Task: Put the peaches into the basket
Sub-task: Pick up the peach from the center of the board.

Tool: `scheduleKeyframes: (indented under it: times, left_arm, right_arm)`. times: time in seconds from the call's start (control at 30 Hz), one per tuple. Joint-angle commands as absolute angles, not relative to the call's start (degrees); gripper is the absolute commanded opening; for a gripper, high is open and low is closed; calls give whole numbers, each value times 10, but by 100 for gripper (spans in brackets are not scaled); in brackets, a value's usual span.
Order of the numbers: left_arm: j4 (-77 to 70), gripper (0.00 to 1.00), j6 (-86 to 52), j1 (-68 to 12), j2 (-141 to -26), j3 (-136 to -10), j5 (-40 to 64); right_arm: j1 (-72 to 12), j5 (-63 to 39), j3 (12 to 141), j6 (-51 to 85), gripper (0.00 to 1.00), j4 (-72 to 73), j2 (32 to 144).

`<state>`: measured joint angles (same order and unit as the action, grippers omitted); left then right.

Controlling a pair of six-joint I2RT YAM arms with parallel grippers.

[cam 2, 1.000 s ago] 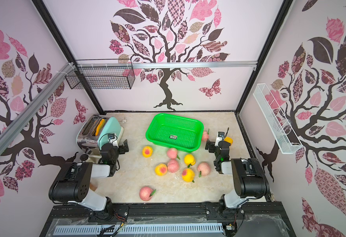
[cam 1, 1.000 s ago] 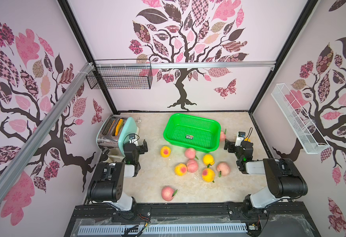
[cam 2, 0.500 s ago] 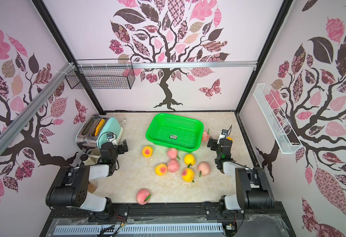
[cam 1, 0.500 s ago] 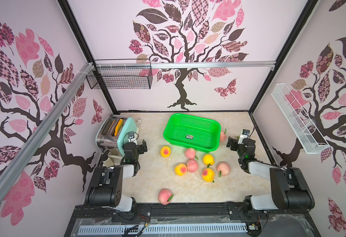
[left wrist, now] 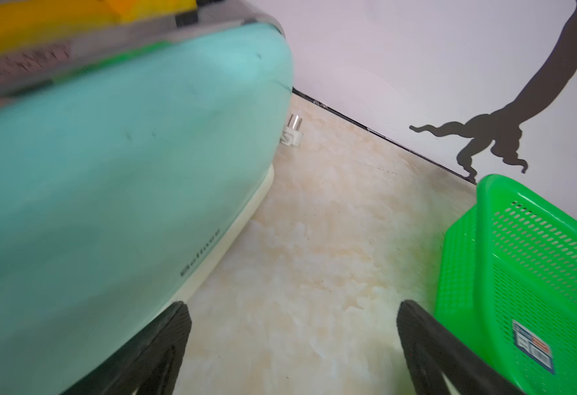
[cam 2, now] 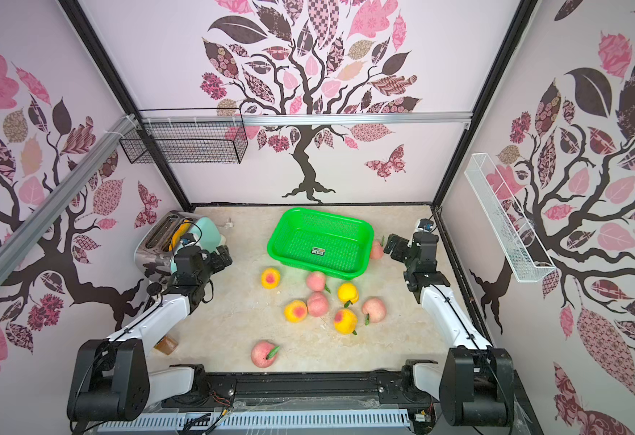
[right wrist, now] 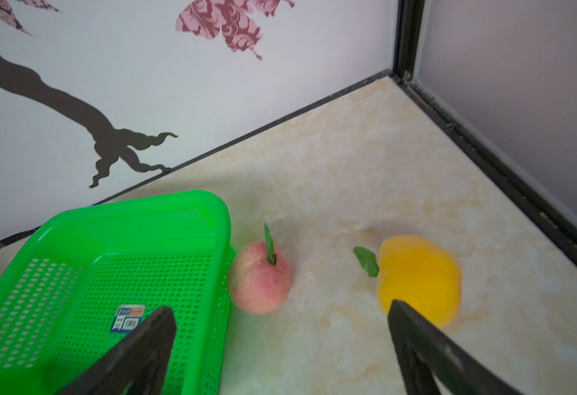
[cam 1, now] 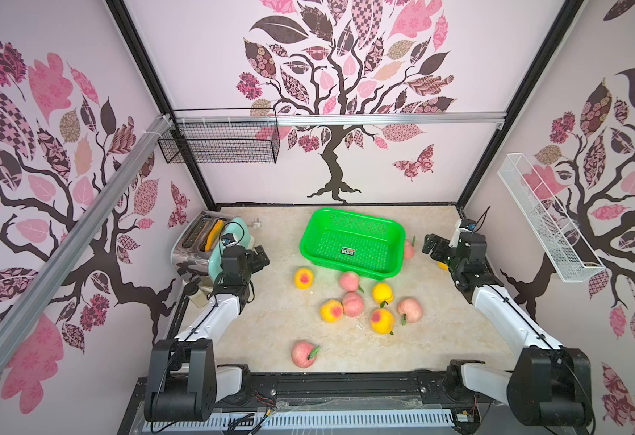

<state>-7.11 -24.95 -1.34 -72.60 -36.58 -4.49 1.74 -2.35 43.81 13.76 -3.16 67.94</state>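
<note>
Both arms have risen. Wide and empty, the right gripper (right wrist: 280, 307) hangs over the tabletop (right wrist: 348, 171), with a pink peach (right wrist: 259, 277) just ahead beside the basket (right wrist: 143, 205) and a yellow peach (right wrist: 417, 273) by one finger. The left gripper (left wrist: 290, 304), equally wide, flanks the toaster (left wrist: 109, 171).

Left gripper (cam 1: 260, 260) spread wide and empty; right gripper (cam 1: 431, 245) likewise; both arms have risen.
</note>
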Motion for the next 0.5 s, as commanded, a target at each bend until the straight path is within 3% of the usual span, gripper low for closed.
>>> scheduleKeyframes:
  times: [0.0,0.47]
  left_arm:
    - [0,98,-310,-18,-743,-401,30]
    - [164,95,-339,-27,-732,-500,189]
  right_arm:
    - [19,-88,457,168,100,-113,673]
    - [18,-156,453,176,100,-206,648]
